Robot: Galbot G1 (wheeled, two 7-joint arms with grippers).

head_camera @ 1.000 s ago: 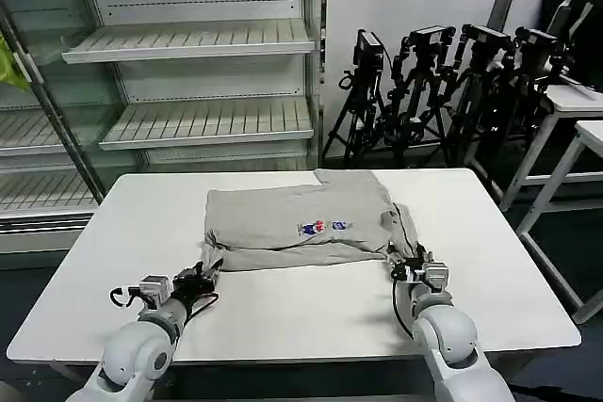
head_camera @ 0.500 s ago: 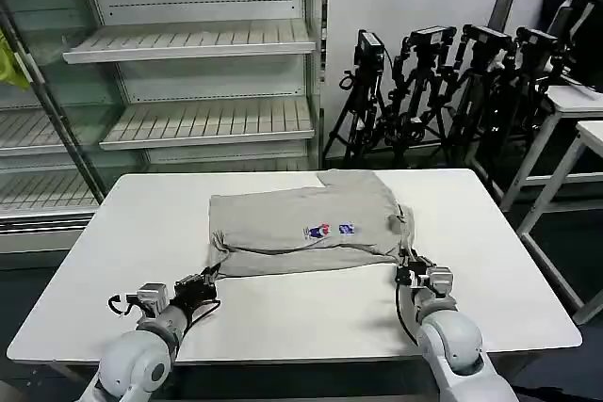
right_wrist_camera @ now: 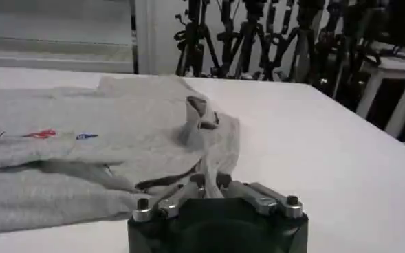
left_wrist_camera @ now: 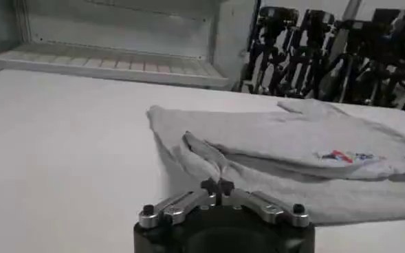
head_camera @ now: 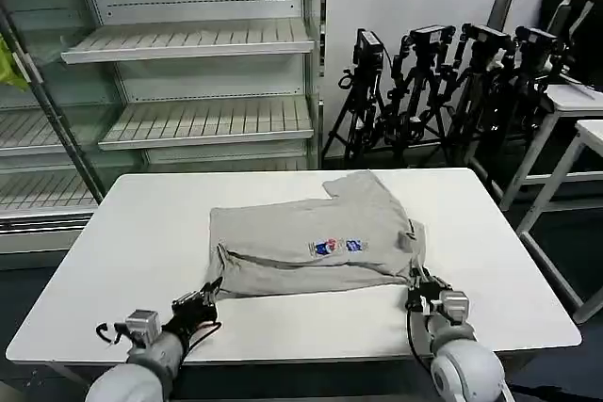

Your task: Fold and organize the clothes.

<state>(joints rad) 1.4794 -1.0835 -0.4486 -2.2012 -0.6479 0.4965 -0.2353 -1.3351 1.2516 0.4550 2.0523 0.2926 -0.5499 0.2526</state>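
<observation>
On the worktop: grey shirt (head_camera: 316,242) lies folded, print up, mid white worktop (head_camera: 141,233).
Left gripper (head_camera: 203,304): jaws pinched on the shirt's near left corner.
Right gripper (head_camera: 420,290): jaws pinched on its near right corner.

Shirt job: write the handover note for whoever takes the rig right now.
Left end effector: shut on the near left edge of the grey shirt, close to the front of the white table.
Right end effector: shut on the shirt's near right edge.
Shirt: lies mid-table, folded over on itself, chest print facing up, one sleeve sticking out at the far side.
Done: one lengthwise fold, by the look of it.
Left: probably smoothing it, folding the sleeve in, finishing and placing it.
</observation>
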